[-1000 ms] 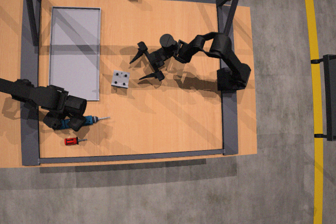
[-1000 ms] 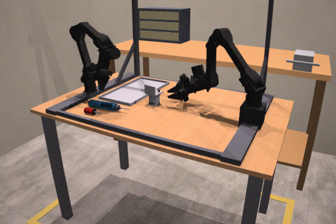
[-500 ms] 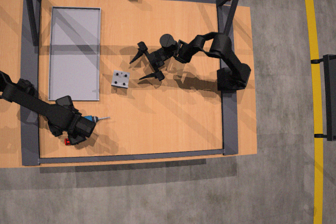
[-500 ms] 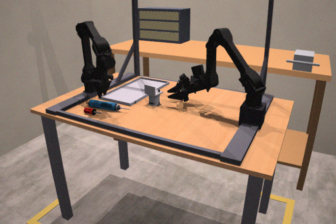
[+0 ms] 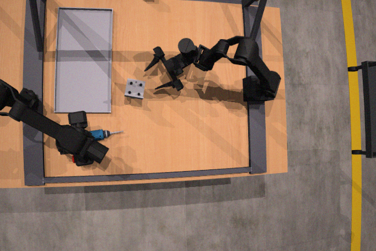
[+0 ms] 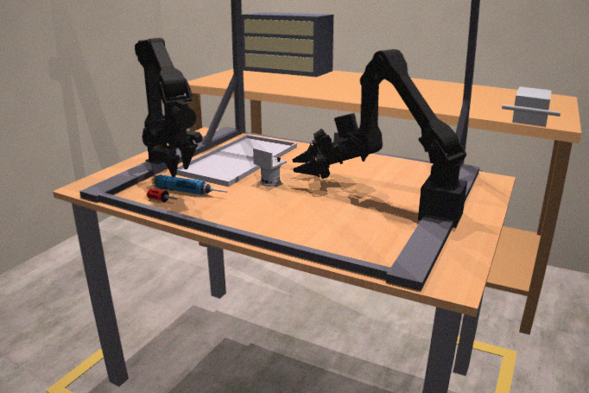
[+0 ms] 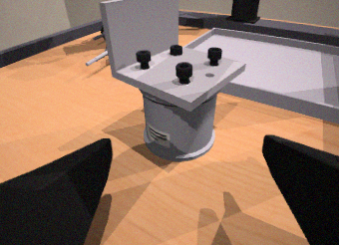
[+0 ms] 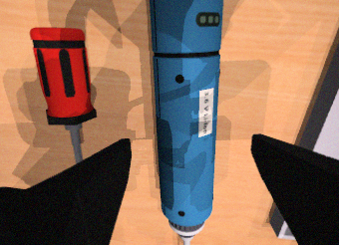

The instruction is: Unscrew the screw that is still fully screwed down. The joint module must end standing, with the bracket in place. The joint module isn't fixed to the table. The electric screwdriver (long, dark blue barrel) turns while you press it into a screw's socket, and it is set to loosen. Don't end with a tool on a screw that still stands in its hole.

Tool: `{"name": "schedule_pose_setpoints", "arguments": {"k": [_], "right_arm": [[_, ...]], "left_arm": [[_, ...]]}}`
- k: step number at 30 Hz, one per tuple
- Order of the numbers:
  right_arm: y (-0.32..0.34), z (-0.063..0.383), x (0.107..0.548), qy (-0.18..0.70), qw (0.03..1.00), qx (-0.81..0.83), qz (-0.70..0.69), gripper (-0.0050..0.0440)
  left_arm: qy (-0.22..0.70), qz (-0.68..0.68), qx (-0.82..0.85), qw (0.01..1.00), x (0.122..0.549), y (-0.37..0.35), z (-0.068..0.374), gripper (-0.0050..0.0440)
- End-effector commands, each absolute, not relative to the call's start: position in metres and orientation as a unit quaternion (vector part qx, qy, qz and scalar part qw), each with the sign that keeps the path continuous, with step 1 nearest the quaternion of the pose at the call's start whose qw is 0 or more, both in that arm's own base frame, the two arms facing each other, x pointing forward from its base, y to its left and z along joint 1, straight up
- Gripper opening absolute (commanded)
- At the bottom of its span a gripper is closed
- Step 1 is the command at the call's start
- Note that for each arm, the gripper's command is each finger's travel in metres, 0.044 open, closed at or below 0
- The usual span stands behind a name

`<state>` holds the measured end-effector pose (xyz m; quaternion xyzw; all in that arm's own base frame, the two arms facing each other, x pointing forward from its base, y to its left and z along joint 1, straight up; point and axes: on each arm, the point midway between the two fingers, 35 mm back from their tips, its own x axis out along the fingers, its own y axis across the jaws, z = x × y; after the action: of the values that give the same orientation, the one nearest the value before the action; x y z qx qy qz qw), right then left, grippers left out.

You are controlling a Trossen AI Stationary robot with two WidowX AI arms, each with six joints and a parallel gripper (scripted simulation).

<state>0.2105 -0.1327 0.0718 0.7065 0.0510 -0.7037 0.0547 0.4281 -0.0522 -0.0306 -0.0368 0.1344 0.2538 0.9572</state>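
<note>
The module [image 6: 271, 175] [image 7: 179, 122] stood upright on the table [image 5: 182, 144] [image 6: 309, 217] [image 7: 60, 105] [image 8: 279, 20], with the bracket [image 5: 135, 88] [image 6: 262, 158] [image 7: 160, 77] on top. From overhead I saw the bracket's four black screw heads, but the barrel beneath was hidden; the left wrist view showed that barrel and its striped label. It also gave away the heights: three screws [image 7: 144, 57] [image 7: 214, 55] [image 7: 183, 71] stood proud on bare shanks, while the low screw [image 7: 175, 50], at the back near the upright plate, showed only its head.

The left hand [image 5: 150, 80] [image 6: 294, 165] [image 7: 187, 144] was spread just beside the module, pointing at it, nothing between its fingers.

The right hand [image 5: 80, 140] [image 6: 180, 170] [image 8: 190, 144] was spread too, well apart from the module, above the blue driver [image 5: 97, 134] [image 6: 180, 185] [image 8: 186, 115]. From overhead the arm covered much of that tool; the right wrist view revealed its barrel between the fingers, unpinched, with gaps either side. The red screwdriver [image 5: 73, 159] [image 6: 156, 195] [image 8: 62, 80], mostly hidden overhead, lay beyond the driver from the module. The tray [image 5: 83, 90] [image 6: 218, 165] [image 7: 289, 65] lay near the module.
</note>
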Motion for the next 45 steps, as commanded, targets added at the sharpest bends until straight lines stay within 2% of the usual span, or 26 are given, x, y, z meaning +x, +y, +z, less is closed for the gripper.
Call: {"name": "schedule_pose_setpoints", "arguments": {"k": [1, 11, 22, 24, 25, 26, 28, 29, 33, 34, 36, 37, 39, 40, 42, 43, 45], "right_arm": [[-0.132, 0.065, 0.210, 0.049, 0.049, 0.707, -0.704, 0.0305], [-0.132, 0.037, 0.210, 0.049, 0.050, 0.707, -0.704, 0.0305], [-0.132, 0.029, 0.210, 0.049, 0.050, 0.707, -0.704, 0.0305], [-0.132, 0.029, 0.210, 0.049, 0.050, 0.707, -0.704, 0.0265], [-0.132, 0.030, 0.211, 0.048, 0.051, 0.708, -0.703, 0.0265], [-0.133, 0.030, 0.211, 0.048, 0.051, 0.708, -0.702, 0.0245], [-0.133, 0.031, 0.211, 0.048, 0.051, 0.709, -0.702, 0.0245], [-0.134, 0.034, 0.213, 0.046, 0.056, 0.712, -0.699, 0.0225], [-0.134, 0.034, 0.213, 0.046, 0.056, 0.712, -0.699, 0.0225], [-0.134, 0.034, 0.213, 0.046, 0.056, 0.712, -0.699, 0.0205], [-0.134, 0.034, 0.213, 0.046, 0.056, 0.712, -0.699, 0.0205], [-0.134, 0.034, 0.213, 0.046, 0.056, 0.712, -0.699, 0.0185], [-0.134, 0.034, 0.213, 0.046, 0.056, 0.712, -0.699, 0.0185], [-0.134, 0.034, 0.213, 0.046, 0.056, 0.712, -0.699, 0.0178], [-0.134, 0.034, 0.213, 0.046, 0.056, 0.712, -0.699, 0.0165], [-0.134, 0.034, 0.213, 0.046, 0.056, 0.712, -0.699, 0.0158], [-0.134, 0.034, 0.213, 0.046, 0.056, 0.712, -0.699, 0.0145]], "left_arm": [[0.129, 0.254, -0.039, 0.958, 0.439, -0.049, -0.030, 0.0385], [0.130, 0.254, -0.038, 0.958, 0.464, -0.034, -0.038, 0.0385], [0.129, 0.254, -0.038, 0.958, 0.486, -0.021, -0.045, 0.0385], [0.129, 0.254, -0.037, 0.958, 0.490, -0.019, -0.047, 0.0385], [0.129, 0.254, -0.037, 0.958, 0.491, -0.018, -0.047, 0.0385], [0.129, 0.254, -0.037, 0.958, 0.492, -0.018, -0.047, 0.0385], [0.129, 0.254, -0.037, 0.958, 0.495, -0.016, -0.048, 0.0385], [0.129, 0.254, -0.037, 0.958, 0.496, -0.015, -0.048, 0.0385], [0.129, 0.254, -0.037, 0.958, 0.497, -0.015, -0.049, 0.0385], [0.129, 0.254, -0.037, 0.958, 0.497, -0.015, -0.049, 0.0361], [0.129, 0.254, -0.038, 0.958, 0.497, -0.016, -0.049, 0.0345], [0.128, 0.254, -0.038, 0.958, 0.497, -0.016, -0.048, 0.0325], [0.124, 0.254, -0.041, 0.958, 0.496, -0.016, -0.043, 0.0325], [0.124, 0.254, -0.041, 0.958, 0.496, -0.016, -0.043, 0.0305], [0.124, 0.254, -0.041, 0.958, 0.496, -0.016, -0.043, 0.0305], [0.124, 0.254, -0.041, 0.958, 0.496, -0.016, -0.043, 0.0285], [0.124, 0.254, -0.041, 0.958, 0.496, -0.016, -0.043, 0.0285]]}}
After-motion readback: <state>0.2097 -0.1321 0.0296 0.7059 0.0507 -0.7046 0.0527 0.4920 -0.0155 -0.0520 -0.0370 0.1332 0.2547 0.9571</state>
